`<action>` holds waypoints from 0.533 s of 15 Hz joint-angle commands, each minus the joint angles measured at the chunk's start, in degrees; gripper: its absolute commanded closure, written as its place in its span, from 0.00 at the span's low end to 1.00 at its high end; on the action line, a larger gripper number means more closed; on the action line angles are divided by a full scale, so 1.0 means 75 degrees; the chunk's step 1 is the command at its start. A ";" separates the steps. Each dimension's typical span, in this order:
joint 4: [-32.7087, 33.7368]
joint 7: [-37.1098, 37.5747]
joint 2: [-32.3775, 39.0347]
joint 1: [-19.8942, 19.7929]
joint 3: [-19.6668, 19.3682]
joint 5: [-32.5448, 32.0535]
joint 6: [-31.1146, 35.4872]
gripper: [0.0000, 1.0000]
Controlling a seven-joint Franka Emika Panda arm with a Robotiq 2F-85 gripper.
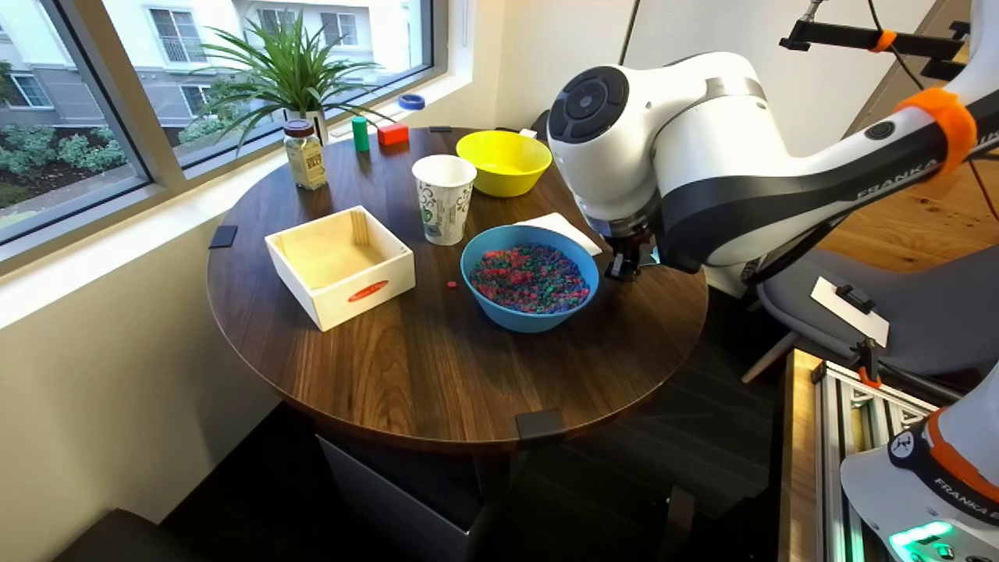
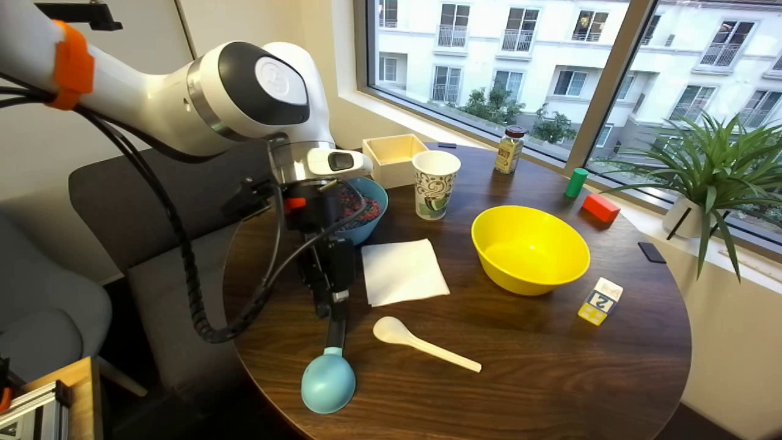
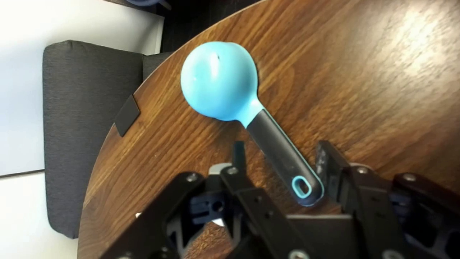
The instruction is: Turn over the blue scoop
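The blue scoop (image 2: 328, 384) lies on the table near its edge. Its light-blue round cup is dome side up in the wrist view (image 3: 220, 81), and its dark grey handle has a blue-rimmed hole at the end. In an exterior view only a light-blue sliver of the scoop (image 1: 655, 255) shows beside the gripper. My gripper (image 3: 282, 156) is open, with one finger on each side of the handle's end. The right finger is very close to the handle; I cannot tell if they touch. The gripper also shows in both exterior views (image 1: 624, 269) (image 2: 332, 310), pointing down.
A white spoon (image 2: 427, 347) lies beside the scoop. A white napkin (image 2: 403, 273), a large blue bowl (image 1: 524, 320) of colourful bits, a yellow bowl (image 2: 525, 281), a paper cup (image 2: 432, 198), a letter block (image 2: 600, 300) and a wooden box (image 1: 390, 275) stand around the table.
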 commanded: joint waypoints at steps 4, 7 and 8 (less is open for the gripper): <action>0.0038 0.0168 0.0225 0.0071 -0.0071 -0.0548 -0.0129 0.19; 0.0049 0.0203 0.0244 0.0059 -0.0087 -0.0661 -0.0089 0.29; 0.0054 0.0196 0.0266 0.0059 -0.0087 -0.0722 -0.0065 0.32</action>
